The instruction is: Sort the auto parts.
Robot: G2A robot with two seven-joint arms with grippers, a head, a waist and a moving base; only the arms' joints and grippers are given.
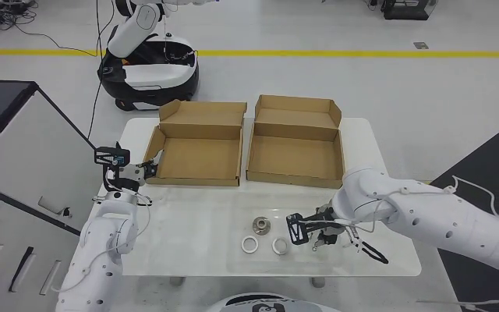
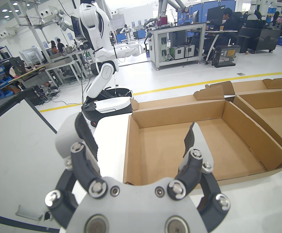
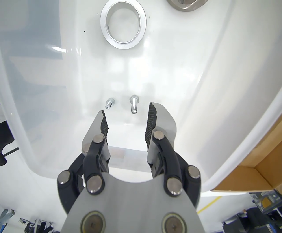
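Observation:
A shallow white tray [image 1: 343, 264] at the table's front holds the parts. In the right wrist view, two small silver bolts [image 3: 109, 103] [image 3: 133, 103] lie on the tray floor [image 3: 198, 88] just past my fingertips. A metal ring [image 3: 123, 23] and a flanged metal part [image 3: 187, 4] lie farther on. My right gripper [image 3: 127, 111] [image 1: 316, 238] hangs open just above the tray floor, holding nothing. From the top, the flanged part [image 1: 260, 226] and two rings [image 1: 249, 245] [image 1: 280, 246] sit at the tray's left end. My left gripper [image 2: 136, 121] [image 1: 148, 168] stands open and empty at the left box's outer edge.
Two open cardboard boxes stand side by side at the table's back, the left box [image 1: 195, 156] [image 2: 167, 150] and the right box [image 1: 296, 156] [image 2: 264, 103], both with bare floors. A thin black object [image 1: 373, 253] hangs from my right wrist.

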